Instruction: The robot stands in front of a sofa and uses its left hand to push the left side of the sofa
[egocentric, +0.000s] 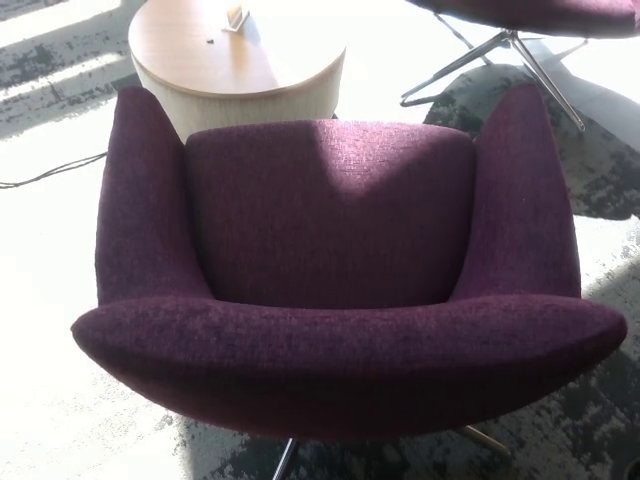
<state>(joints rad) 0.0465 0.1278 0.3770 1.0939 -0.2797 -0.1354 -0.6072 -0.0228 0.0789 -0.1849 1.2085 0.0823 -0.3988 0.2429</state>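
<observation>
Directly below my head camera sits the purple sofa (330, 260), a single-seat piece in dark plum fabric, seen from behind and above, its rounded backrest nearest me and spanning almost the full width of the view. Its two arms rise on either side of the seat cushion and taper to points at the far end, the left one on the picture's left, the right one opposite. Sunlight falls across the middle of the cushion and the far edge of the right arm. Thin metal legs (285, 458) show beneath the backrest at the bottom edge. Just beyond the sofa, close to the tip of its left arm, stands a round wooden counter (190, 55) with a pale side wall and a small object on top, too small to identify. A dark cable (50, 168) trails over the bright floor at the left. Chrome legs of another purple chair (500, 50) stand at the upper right. Neither of my hands shows in the view, so I cannot tell how their fingers are set.
</observation>
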